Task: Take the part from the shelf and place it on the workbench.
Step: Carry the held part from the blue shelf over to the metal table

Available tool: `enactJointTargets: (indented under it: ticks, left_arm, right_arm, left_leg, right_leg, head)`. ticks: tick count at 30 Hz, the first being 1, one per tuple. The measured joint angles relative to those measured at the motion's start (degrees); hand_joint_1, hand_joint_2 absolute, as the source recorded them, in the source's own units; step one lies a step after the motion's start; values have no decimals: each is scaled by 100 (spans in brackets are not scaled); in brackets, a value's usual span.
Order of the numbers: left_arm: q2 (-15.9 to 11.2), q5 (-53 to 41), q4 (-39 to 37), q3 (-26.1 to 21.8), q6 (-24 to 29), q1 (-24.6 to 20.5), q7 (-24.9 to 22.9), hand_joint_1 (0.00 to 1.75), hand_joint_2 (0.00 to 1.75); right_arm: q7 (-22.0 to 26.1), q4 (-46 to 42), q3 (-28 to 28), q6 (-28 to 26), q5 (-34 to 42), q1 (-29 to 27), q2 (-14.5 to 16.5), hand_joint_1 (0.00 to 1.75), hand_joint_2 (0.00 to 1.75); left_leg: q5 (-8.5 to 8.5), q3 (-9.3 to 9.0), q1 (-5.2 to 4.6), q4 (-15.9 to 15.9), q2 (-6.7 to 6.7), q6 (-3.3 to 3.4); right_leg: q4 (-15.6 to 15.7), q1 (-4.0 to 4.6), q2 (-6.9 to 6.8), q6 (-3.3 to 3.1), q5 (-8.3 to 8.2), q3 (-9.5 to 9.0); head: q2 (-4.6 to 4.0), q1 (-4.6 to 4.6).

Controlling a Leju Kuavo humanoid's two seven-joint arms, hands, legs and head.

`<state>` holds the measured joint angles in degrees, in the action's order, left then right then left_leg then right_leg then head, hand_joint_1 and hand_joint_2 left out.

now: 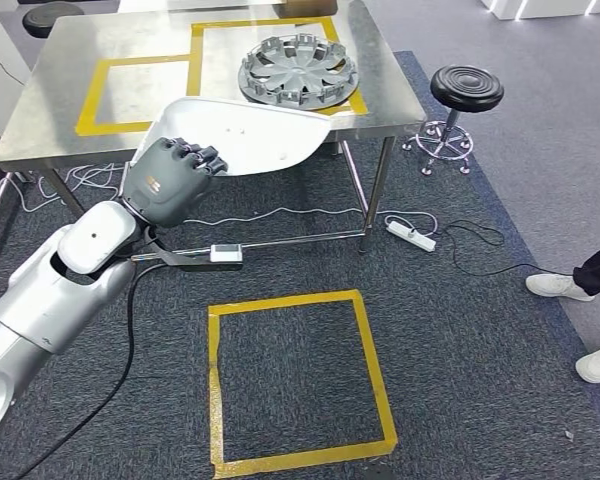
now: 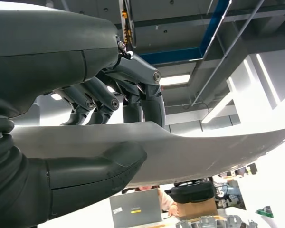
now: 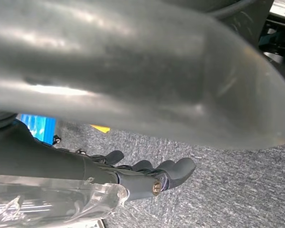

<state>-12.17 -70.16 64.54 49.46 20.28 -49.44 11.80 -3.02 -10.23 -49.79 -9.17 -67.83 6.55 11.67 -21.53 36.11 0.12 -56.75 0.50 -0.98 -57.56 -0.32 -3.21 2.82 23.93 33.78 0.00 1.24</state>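
Observation:
My left hand (image 1: 169,180) holds a white, curved shell-like part (image 1: 244,135) by its near edge, in front of the steel workbench (image 1: 55,100). The part hovers level at the bench's front edge, its far side overlapping the tabletop in the head view. In the left wrist view, dark fingers (image 2: 134,95) lie on top of the part (image 2: 205,152) and the thick thumb (image 2: 98,166) presses from beneath. My right hand (image 3: 148,178) hangs over the grey carpet with its fingers stretched out and nothing in them.
A silver wheel cover (image 1: 297,70) lies on the bench inside yellow tape marks. A black stool (image 1: 467,90) stands to the bench's right. A yellow tape square (image 1: 297,380) marks the carpet, with a power strip (image 1: 412,235) and cables nearby. A person's shoes (image 1: 557,287) are at the right.

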Motion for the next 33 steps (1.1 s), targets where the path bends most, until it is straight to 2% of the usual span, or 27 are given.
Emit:
enactJointTargets:
  ticks: [18,23,27,29,30,32,33]
  left_arm:
    - [-6,-36,0,-13,-167,0,-183,175,175]
    - [-15,-137,0,-18,-175,0,-280,175,175]
    - [-41,-185,2,-42,-173,-1,-327,175,175]
    - [-40,-195,9,-52,-171,-10,-337,175,175]
    - [-37,-202,13,-55,-170,-14,-344,175,175]
    - [-30,-222,14,-54,-170,-5,-356,175,175]
    - [-25,-231,14,-49,-170,10,-359,175,175]
  right_arm:
    - [25,0,-7,-30,49,-54,0,0,0]
    - [52,0,-9,-33,44,-61,2,0,0]
    - [57,0,-11,-37,34,-56,2,0,0]
    - [61,0,-11,-38,32,-54,2,0,0]
    - [62,0,-11,-38,30,-56,2,0,0]
    - [62,0,-11,-38,26,-78,2,0,0]
    - [62,0,-12,-38,22,-91,2,0,0]
  left_leg:
    - [1,1,6,-1,1,-2]
    - [-32,8,-32,-9,1,46]
    - [-45,-8,-44,36,-12,133]
    - [-54,-61,-18,64,-34,181]
    - [-60,-82,-8,70,-46,196]
    - [-71,-94,-8,69,-76,204]
    - [-78,-100,-8,66,-97,199]
  right_leg:
    - [-9,5,2,-1,1,3]
    - [2,-31,-1,32,0,0]
    - [-41,-59,-2,115,-28,-13]
    - [-258,-68,105,125,117,98]
    - [-527,-71,178,122,272,248]
    - [-1286,-70,286,118,597,647]
    - [-1576,-70,305,124,679,823]
  head:
    - [0,-1]
    - [0,2]
    - [0,2]
    - [-1,-16]
    - [-1,-22]
    - [-1,-40]
    - [-1,-45]
